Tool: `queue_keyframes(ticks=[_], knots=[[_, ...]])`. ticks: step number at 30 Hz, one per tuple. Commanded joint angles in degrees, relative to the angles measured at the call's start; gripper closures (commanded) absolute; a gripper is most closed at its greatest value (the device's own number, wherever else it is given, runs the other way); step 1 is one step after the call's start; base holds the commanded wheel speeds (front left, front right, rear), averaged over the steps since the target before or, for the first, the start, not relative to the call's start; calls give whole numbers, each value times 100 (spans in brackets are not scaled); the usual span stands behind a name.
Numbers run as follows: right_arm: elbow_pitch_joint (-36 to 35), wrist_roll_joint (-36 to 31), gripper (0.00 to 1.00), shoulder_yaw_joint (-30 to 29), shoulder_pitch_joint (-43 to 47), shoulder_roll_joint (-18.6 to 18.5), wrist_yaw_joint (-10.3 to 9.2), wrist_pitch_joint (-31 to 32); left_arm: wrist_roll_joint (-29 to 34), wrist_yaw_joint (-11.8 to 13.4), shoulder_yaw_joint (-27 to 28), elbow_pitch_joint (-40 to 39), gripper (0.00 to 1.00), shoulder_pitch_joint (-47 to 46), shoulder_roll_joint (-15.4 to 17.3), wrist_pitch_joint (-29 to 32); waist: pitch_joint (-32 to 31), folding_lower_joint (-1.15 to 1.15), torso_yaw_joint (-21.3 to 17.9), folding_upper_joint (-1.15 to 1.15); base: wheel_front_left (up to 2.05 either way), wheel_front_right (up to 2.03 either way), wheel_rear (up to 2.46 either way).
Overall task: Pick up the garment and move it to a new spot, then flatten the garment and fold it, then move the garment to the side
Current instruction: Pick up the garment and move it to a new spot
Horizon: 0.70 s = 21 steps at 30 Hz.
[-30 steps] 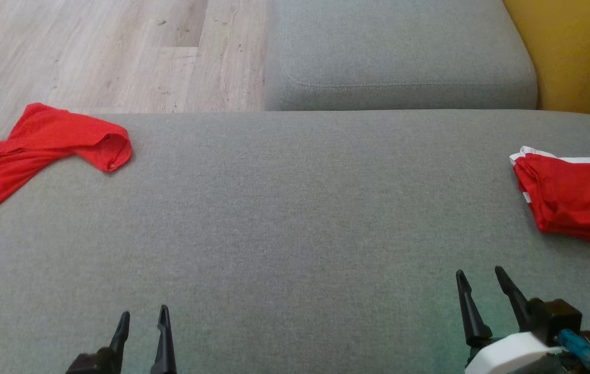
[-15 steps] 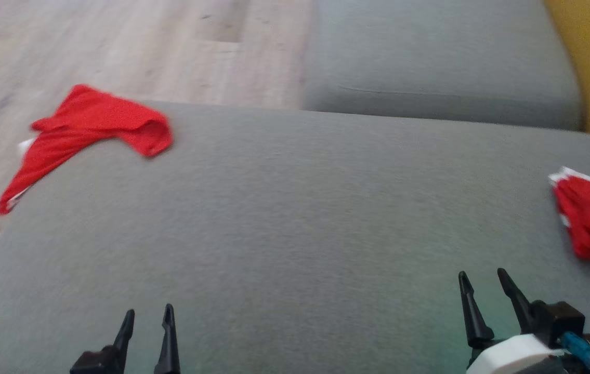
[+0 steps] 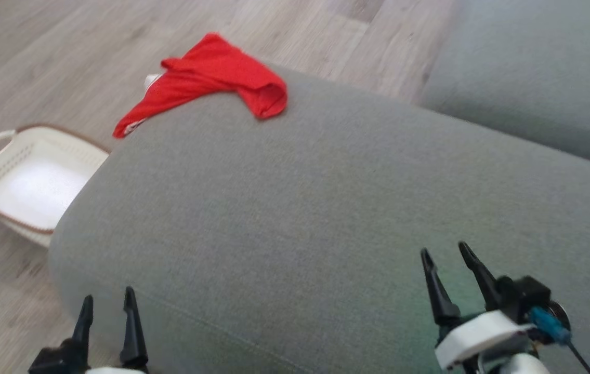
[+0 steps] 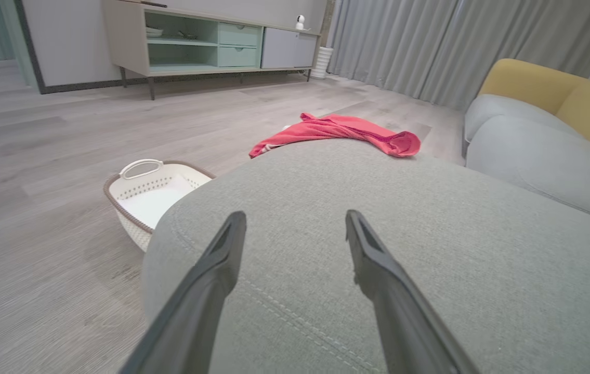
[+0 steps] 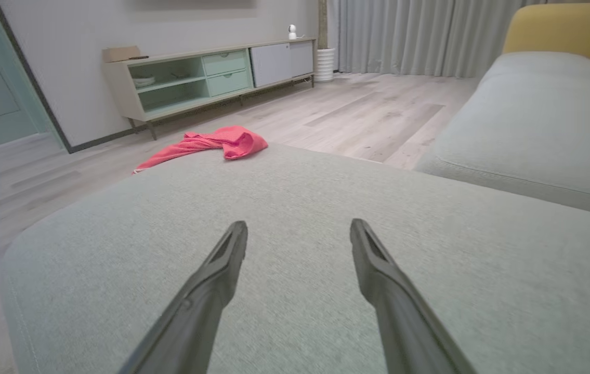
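While the red garment lies crumpled at the grey cushion's far left corner, you are only at pick-up, left fingers and right fingers spread and empty over its near edge, so next reach across and pinch the cloth.

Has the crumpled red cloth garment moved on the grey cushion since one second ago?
No. The crumpled red cloth garment still drapes over the same far left corner of the grey fabric cushion; only the whole robot turned left.
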Motion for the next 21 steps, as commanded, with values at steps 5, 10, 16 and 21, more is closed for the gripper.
queue_keyframes(ticks=[5, 10, 16, 21], knots=[[-9, -39, 0, 266, -433, -38, 43, -17, 33, 53, 409, -345, 0, 0, 62, -103, 135, -1, 107, 0, 0, 0, 0], [5, -71, 0, 214, -448, -38, 43, -83, 90, -1, 461, -427, 0, -21, 107, -112, 147, -1, 118, 0, 0, 0, 0], [-269, -184, 0, -91, -294, -38, 43, -39, 209, -130, 603, -929, 0, -660, 558, 203, 301, -1, 173, 0, 0, 0, 0], [-709, -454, 0, -356, -322, -38, 43, 155, 324, -305, 832, -1284, 0, -1707, 1038, 636, 719, -1, 17, 0, 0, 0, 0]])
